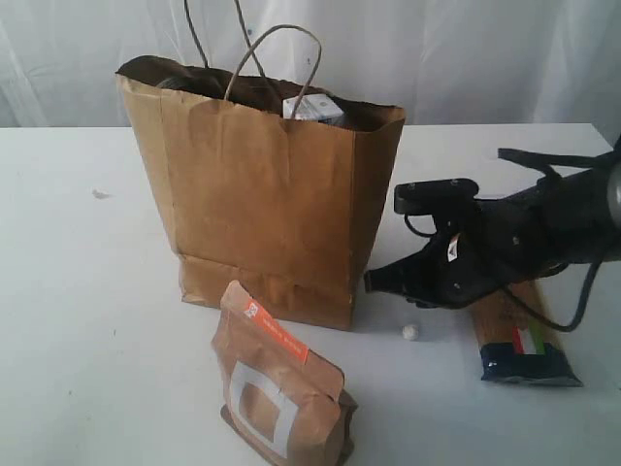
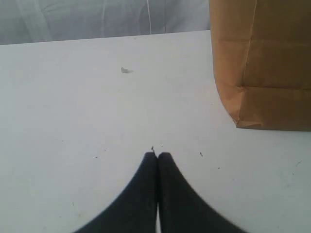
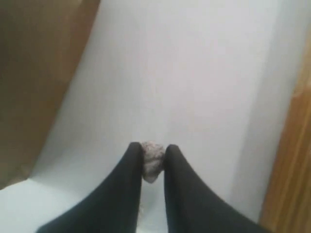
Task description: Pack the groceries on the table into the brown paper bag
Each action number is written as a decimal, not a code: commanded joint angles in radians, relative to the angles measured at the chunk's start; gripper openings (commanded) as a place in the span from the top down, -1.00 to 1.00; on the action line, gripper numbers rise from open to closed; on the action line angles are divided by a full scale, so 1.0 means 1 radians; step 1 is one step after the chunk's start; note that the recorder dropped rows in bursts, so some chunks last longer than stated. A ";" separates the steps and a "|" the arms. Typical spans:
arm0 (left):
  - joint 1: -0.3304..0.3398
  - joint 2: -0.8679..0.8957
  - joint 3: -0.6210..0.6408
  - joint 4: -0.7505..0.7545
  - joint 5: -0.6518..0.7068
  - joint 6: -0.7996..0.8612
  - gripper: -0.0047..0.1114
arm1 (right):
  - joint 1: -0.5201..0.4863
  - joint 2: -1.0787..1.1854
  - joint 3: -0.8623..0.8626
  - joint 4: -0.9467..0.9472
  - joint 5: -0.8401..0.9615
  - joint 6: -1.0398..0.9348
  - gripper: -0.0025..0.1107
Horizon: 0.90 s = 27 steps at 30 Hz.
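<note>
Nearest, at lower centre, the brown pouch with orange strip [image 1: 277, 388] stands on the counter [image 1: 87, 320], outside the brown paper bag [image 1: 262, 204] behind it. From the bag's open top peeks the small blue-white carton [image 1: 313, 107]. At lower right the long spaghetti packet [image 1: 524, 342] lies beside the right hand [image 3: 154, 148], whose narrow gap frames a crumpled white ball [image 1: 411, 332]; pinched or not, I cannot tell. The left hand [image 2: 156, 155] is clenched on nothing.
</note>
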 commanded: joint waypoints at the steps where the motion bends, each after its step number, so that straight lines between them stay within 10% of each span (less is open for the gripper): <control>1: 0.003 -0.005 0.004 -0.003 -0.005 0.003 0.92 | -0.006 -0.100 -0.004 -0.001 0.039 -0.040 0.90; 27: 0.003 -0.005 0.004 -0.003 -0.005 0.003 0.92 | 0.073 -0.686 -0.186 0.282 0.294 -0.447 0.90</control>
